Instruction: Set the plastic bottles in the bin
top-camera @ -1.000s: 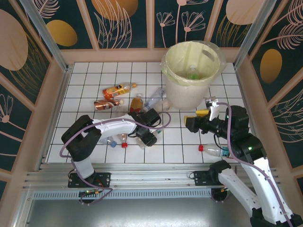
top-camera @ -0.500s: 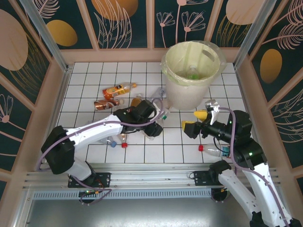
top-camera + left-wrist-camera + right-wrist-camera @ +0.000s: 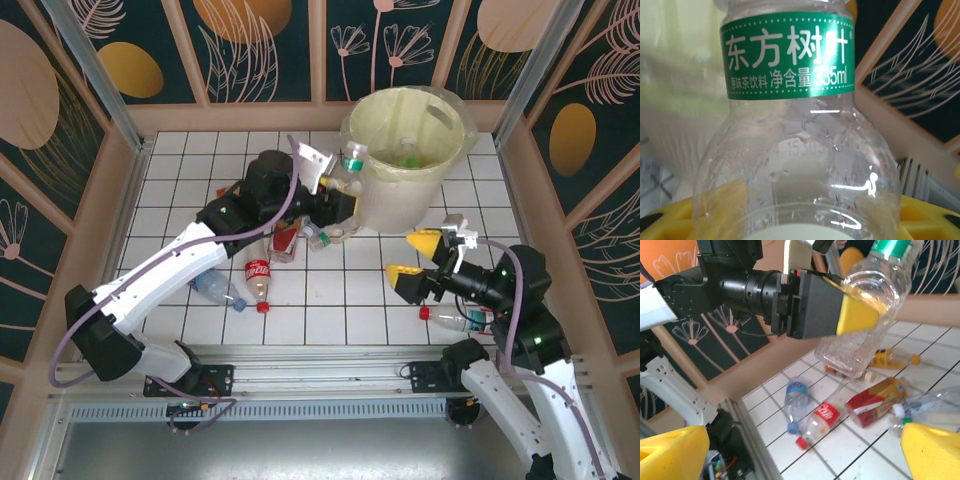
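Left gripper [image 3: 338,205] clamped tight on clear green-labelled plastic bottle [image 3: 350,165], just short of the large cream bag-lined bin [image 3: 405,200] ahead. Right gripper [image 3: 415,256] gaping, empty. Green-labelled bottle [image 3: 405,150] already binned. Coca-Cola bottle [image 3: 258,275] and others lie below the left gripper, so most of the job is left.

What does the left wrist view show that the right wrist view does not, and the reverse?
Left wrist: the green label, its print readable up close. Right wrist: the left gripper from outside, shut on the clear bottle, plus a Coca-Cola bottle and a blue-capped bottle lying on the tiles. Both: that clear bottle between yellow pads.
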Available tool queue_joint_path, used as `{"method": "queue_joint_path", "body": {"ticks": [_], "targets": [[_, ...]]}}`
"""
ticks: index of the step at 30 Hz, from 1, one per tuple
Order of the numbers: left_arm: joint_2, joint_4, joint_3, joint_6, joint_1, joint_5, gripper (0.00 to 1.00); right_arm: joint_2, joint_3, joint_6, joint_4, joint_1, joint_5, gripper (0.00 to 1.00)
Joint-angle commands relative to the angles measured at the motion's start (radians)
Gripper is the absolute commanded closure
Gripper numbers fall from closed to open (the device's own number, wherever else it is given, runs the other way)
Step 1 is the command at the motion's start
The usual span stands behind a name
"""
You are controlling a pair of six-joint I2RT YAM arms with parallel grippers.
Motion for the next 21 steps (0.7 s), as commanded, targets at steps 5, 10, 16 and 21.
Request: {"method": "queue_joint_path", "body": {"ticks": [5,10,16,21], "targets": [[0.188,0.028,0.282,0.034,0.004,-0.040,0.47,-0.066,0.000,0.025,0.093,0.004,0.240,0.01],[0.402,-0.071,0.617,0.089,0.005,-0.115,0.47,-0.091,-0.013,0.030,0.090,0.003,0.355,0.02],[0.641,-0.117,0.955,0.114,0.005,-0.207,0.47,-0.107,-0.016,0.054,0.074,0.003,0.515,0.03],[0.732,-0.026,1.011,0.103,0.007,-0.286,0.46,-0.117,-0.020,0.073,0.064,0.002,0.614,0.03]]}}
